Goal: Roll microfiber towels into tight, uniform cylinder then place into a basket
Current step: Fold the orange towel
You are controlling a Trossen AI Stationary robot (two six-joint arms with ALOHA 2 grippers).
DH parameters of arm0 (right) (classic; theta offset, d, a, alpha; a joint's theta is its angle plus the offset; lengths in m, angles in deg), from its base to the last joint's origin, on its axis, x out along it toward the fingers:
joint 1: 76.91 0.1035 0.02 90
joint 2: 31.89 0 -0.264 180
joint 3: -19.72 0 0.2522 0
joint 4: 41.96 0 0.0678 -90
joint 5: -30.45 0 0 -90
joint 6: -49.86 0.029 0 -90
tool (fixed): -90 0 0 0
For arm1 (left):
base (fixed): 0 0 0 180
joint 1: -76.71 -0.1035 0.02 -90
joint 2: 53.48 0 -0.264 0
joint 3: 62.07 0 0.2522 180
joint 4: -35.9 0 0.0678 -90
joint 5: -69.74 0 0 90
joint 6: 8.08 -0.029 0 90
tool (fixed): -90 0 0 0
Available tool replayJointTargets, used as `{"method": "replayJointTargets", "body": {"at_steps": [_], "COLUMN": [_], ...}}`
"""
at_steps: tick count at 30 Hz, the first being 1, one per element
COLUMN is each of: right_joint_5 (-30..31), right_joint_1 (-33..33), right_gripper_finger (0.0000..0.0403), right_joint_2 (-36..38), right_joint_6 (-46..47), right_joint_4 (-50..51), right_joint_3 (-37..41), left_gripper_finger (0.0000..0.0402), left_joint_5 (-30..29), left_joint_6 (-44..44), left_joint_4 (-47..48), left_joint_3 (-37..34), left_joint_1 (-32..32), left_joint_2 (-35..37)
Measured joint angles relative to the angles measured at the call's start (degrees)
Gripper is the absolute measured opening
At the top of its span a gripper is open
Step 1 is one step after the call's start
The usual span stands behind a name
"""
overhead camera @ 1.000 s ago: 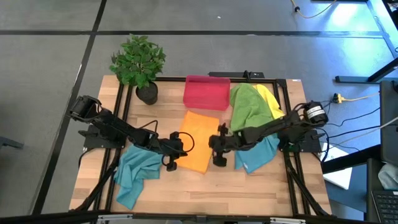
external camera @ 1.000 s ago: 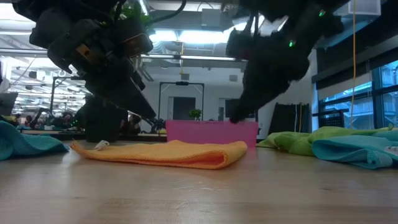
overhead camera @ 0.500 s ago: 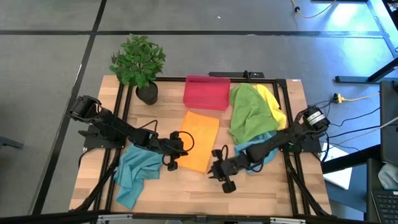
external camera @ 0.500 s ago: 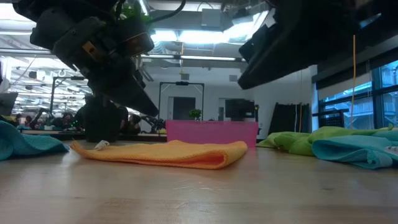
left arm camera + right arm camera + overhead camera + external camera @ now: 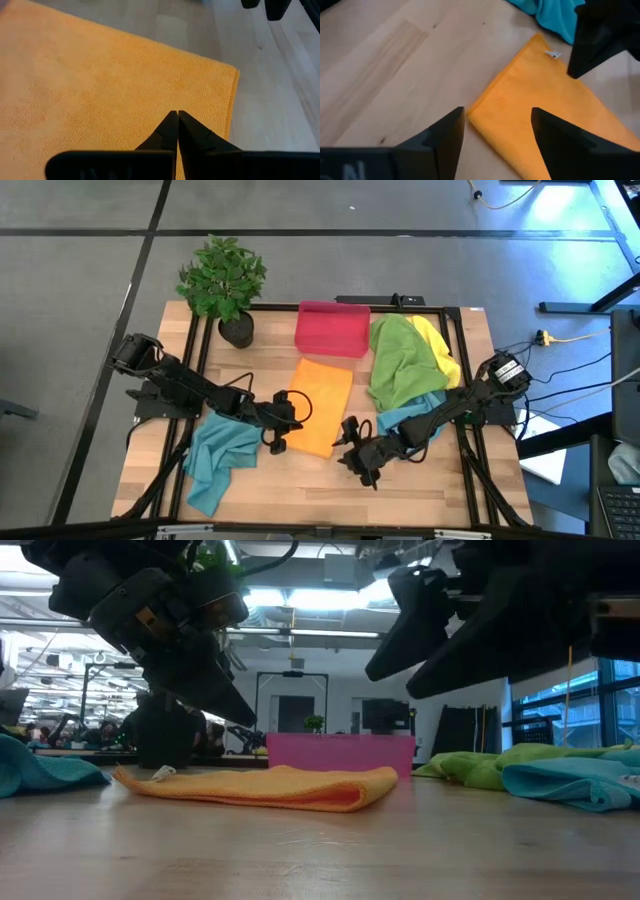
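The orange towel (image 5: pixel 320 405) lies folded flat in the middle of the table; in the low view the orange towel (image 5: pixel 270 786) shows its fold at the right end. My left gripper (image 5: pixel 275 442) is shut, with its tips (image 5: pixel 177 115) over the towel near its near-left corner. My right gripper (image 5: pixel 358 462) stands open above the table at the towel's near-right corner (image 5: pixel 471 108), which shows between its fingers (image 5: pixel 447 137); it touches nothing. The red-pink basket (image 5: pixel 332 328) stands behind the towel. My left gripper has its shut fingertips (image 5: pixel 172 120) above the orange towel (image 5: pixel 100 90), a little in from its near-left corner. They slant down from the table's left. The towel lies flat on the table under them.
A green towel (image 5: pixel 398 362) and a yellow one (image 5: pixel 437 340) lie heaped at the back right, with a teal towel (image 5: pixel 405 420) under my right arm. Another teal towel (image 5: pixel 218 458) lies near left. A potted plant (image 5: pixel 225 280) stands at the back left corner.
My right gripper has swung from the orange towel's right edge toward the table's near edge, has rolled about its own line, and has opened. The towel lies as it did.
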Motion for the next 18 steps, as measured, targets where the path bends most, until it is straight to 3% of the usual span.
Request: {"method": "replayJointTargets", "body": {"at_steps": [8, 18], "right_joint_5": [0.1, 1.0], "right_joint_1": [0.0, -1.1], "right_gripper_finger": [0.0217, 0.0220], "right_joint_2": [-5.4, -6.4], "right_joint_6": [0.0, -2.3], "right_joint_4": [-1.1, -2.6], "right_joint_3": [0.0, -0.1], "left_gripper_finger": [0.0005, 0.0009], "left_joint_5": [0.0, -1.4], "left_joint_6": [0.0, 0.0], "left_joint_4": [-0.2, -0.2], "left_joint_3": [0.0, 0.0], "left_joint_1": [0.0, 0.0], "left_joint_2": [0.0, 0.0]}}
